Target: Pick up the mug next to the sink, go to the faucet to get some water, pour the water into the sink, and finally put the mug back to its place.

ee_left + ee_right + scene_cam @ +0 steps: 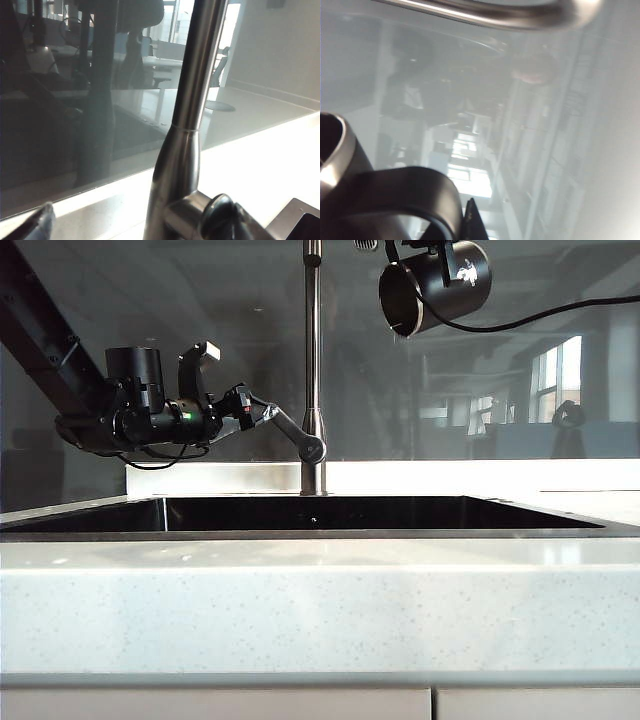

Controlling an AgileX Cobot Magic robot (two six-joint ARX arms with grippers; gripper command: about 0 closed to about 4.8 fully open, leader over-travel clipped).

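The black mug (pixel 440 282) hangs high at the upper right of the exterior view, tipped on its side with its steel-rimmed mouth facing left and down, above the sink (pixel 300 515). My right gripper (pixel 465 222) is shut on the mug's handle (pixel 420 187); the mug's rim (pixel 335 150) shows beside it. The faucet (pixel 313 360) stands behind the sink's middle, and its spout (pixel 495 15) runs overhead in the right wrist view. My left gripper (pixel 258 410) is open at the tip of the faucet's lever (pixel 295 435), with one fingertip (pixel 40 224) showing left of the faucet pipe (pixel 195 100).
A white speckled counter (pixel 320 600) runs across the front, with cabinet fronts below. A glass wall with office reflections stands right behind the faucet. A black cable (pixel 560 312) trails right from the right arm.
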